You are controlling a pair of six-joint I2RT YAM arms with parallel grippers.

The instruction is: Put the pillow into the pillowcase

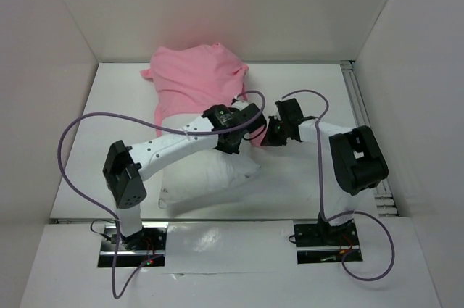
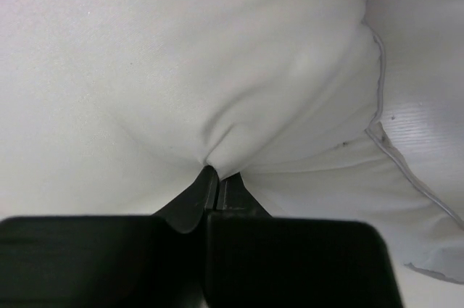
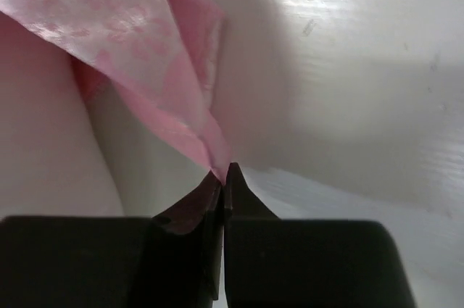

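Observation:
The white pillow [image 1: 210,174] lies mid-table with its far end inside the pink pillowcase [image 1: 194,80], which is bunched toward the back. My left gripper [image 1: 243,121] is shut on a pinch of the pillow's white fabric; in the left wrist view the pillow [image 2: 217,69] puckers into the closed left gripper [image 2: 217,174]. My right gripper [image 1: 267,134] is shut on the pillowcase's edge; in the right wrist view the pink satin pillowcase [image 3: 145,54] runs into the closed right gripper [image 3: 225,174], down at table level.
White walls enclose the table on the left, back and right. A metal rail [image 1: 366,116] runs along the right edge. Purple cables [image 1: 72,141] loop off both arms. The arm bases [image 1: 134,239] sit at the near edge.

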